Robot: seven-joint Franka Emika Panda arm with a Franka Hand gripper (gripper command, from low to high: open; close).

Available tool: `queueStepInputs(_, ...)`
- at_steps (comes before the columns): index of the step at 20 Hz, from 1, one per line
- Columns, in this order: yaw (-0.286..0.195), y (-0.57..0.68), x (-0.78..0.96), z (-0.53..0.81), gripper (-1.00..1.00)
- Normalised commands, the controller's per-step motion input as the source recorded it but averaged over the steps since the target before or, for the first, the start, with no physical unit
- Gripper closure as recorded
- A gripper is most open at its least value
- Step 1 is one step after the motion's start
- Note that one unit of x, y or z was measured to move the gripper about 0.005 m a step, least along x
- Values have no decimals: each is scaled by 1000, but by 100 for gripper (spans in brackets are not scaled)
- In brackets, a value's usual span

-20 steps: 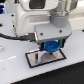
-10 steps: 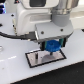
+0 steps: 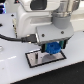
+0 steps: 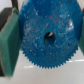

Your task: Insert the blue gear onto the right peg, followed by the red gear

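The blue gear (image 3: 53, 48) hangs just above the black-framed grey plate (image 3: 34, 60), held flat in my gripper (image 3: 52, 48). In the wrist view the blue gear (image 4: 47, 35) fills the picture, its dark centre hole showing. Green finger pads (image 4: 9, 45) press on its toothed rim from both sides, so my gripper (image 4: 47, 39) is shut on it. The right peg is hidden beneath the gear and hand. The red gear is out of view.
The white arm body (image 3: 35, 20) and a black cable (image 3: 15, 37) fill the space above and toward the exterior view's left. The plate lies on a white table (image 3: 15, 70).
The gripper with the blue gear has sunk slightly toward the plate; the grip is unchanged.
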Motion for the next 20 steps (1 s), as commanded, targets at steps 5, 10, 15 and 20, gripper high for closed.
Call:
queueStepInputs(5, 0, -34, 31, -159, 100)
queueStepInputs(10, 0, -41, 92, -266, 100)
queueStepInputs(15, 0, -60, 43, -282, 100)
queueStepInputs(20, 0, -18, 0, -237, 100)
